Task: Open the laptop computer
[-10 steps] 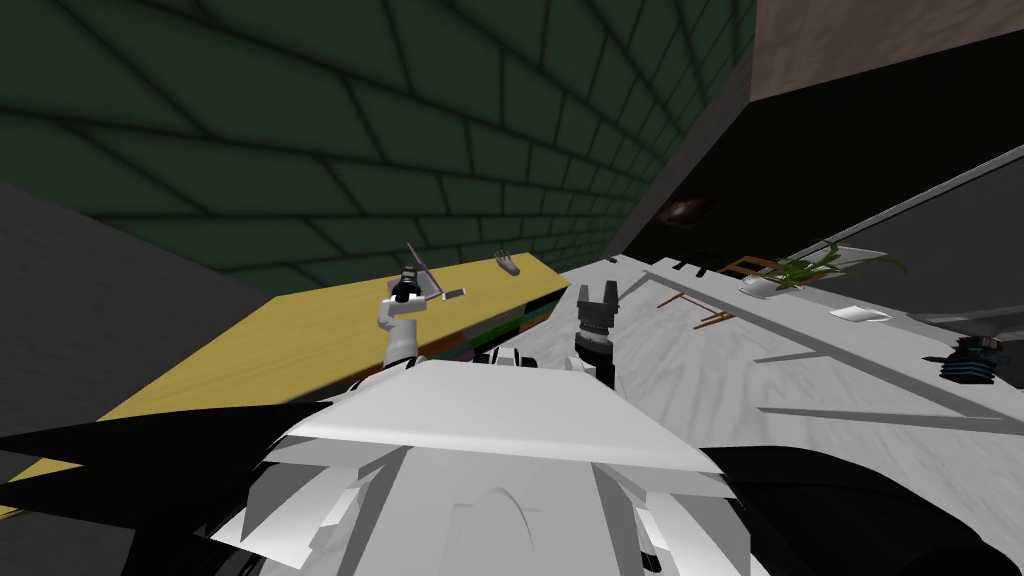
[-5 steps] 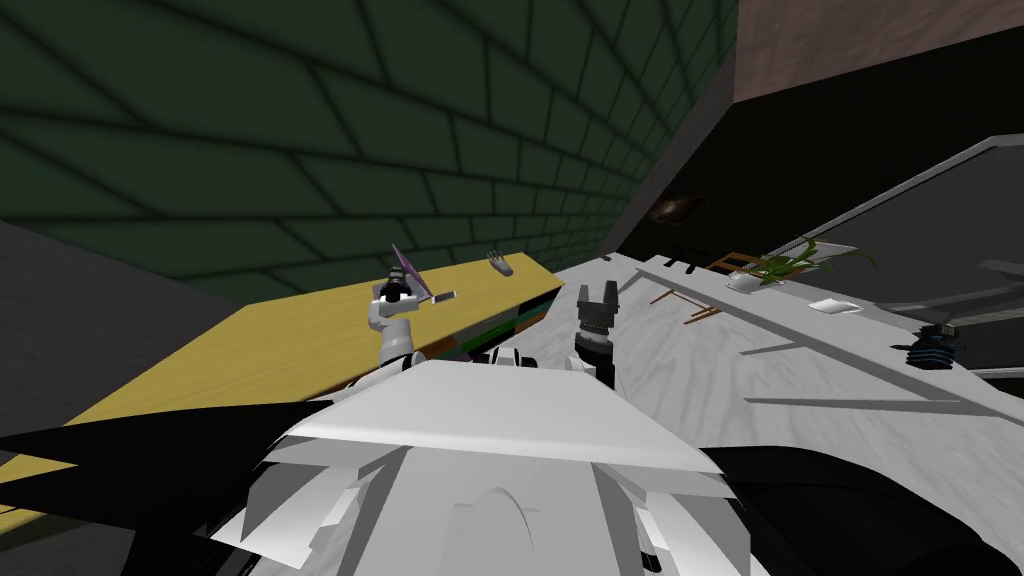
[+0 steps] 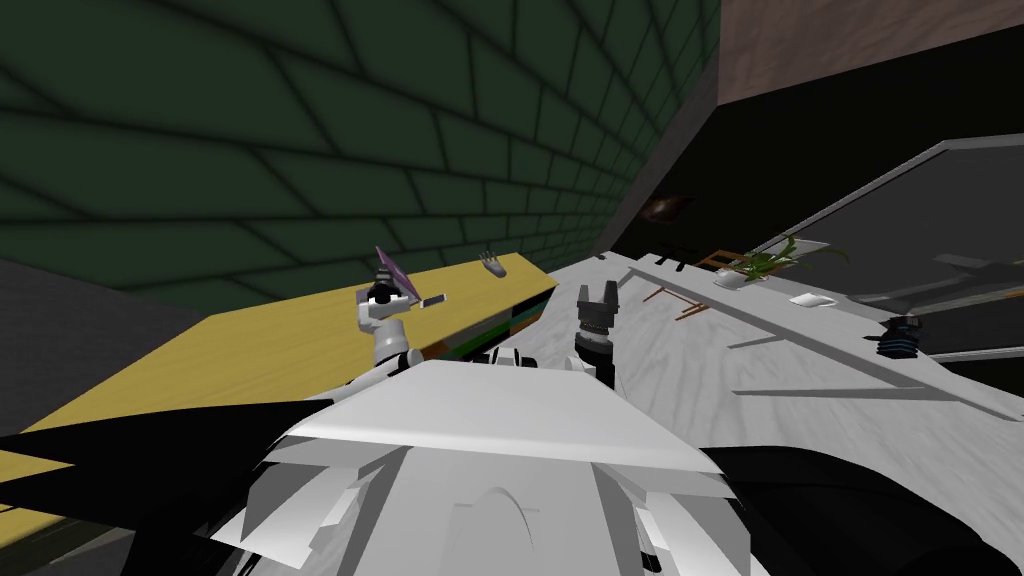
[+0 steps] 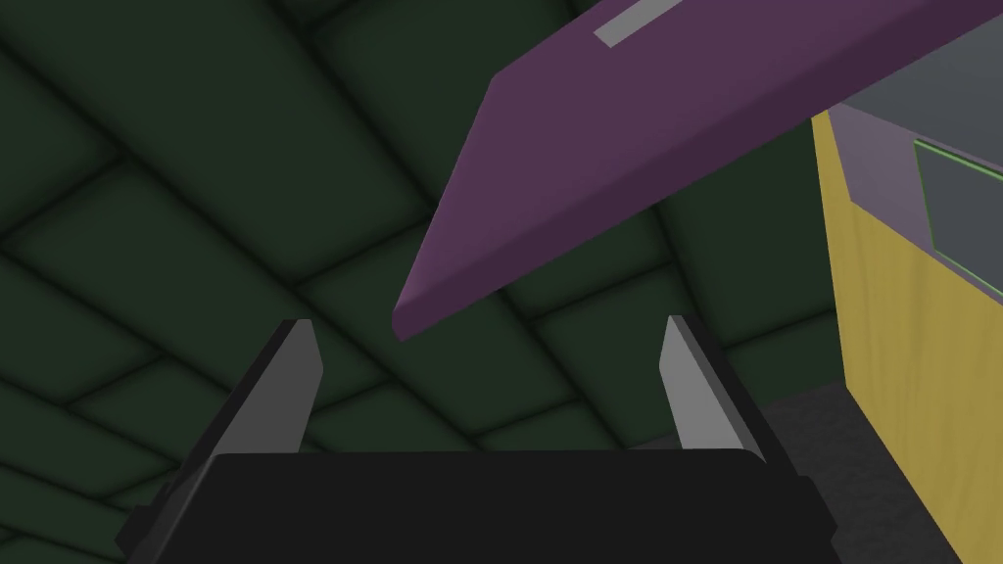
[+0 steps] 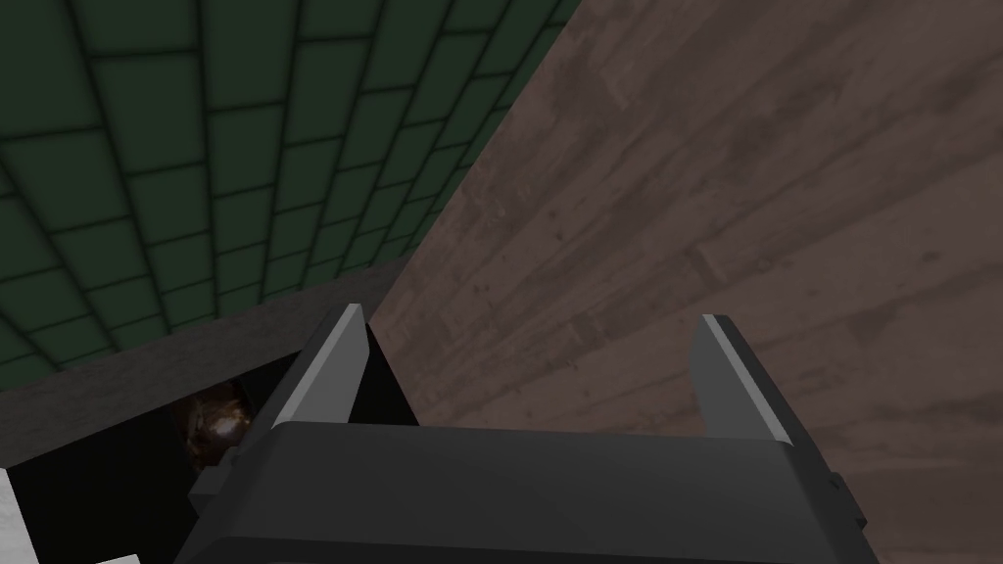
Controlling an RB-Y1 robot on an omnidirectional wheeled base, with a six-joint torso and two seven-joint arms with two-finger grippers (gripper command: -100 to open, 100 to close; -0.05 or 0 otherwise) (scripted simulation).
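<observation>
Standing wide apart and gripping nothing, the fingers [image 4: 299, 377] of the left gripper [image 4: 488, 320] frame one free corner of the purple lid [image 4: 588, 176] of the laptop [image 3: 393, 270]. That corner lies just ahead of the gap between the fingers and touches neither of them. The lid is raised and tilted away from the base [image 4: 877, 171], a grey-lilac slab with a green-outlined panel on it, so the laptop is partly open. The base lies flat on a yellow, wood-grained desk [image 3: 280, 345]. In the head view the laptop sits on the desk's far half, near the edge that faces the green tiled wall, with the left arm reaching up to it from below. A small grey object [image 3: 490, 263] rests further along the desk, well apart from the laptop. Behind the desk rises a dark green tiled wall [image 3: 300, 150]. The right gripper [image 3: 597, 290] is held upright just above the chest, away from the desk, its fingers also spread and holding nothing. On a long pale table, well off to the right, stand a green plant [image 3: 762, 264] and a dark blue object [image 3: 900, 337].
</observation>
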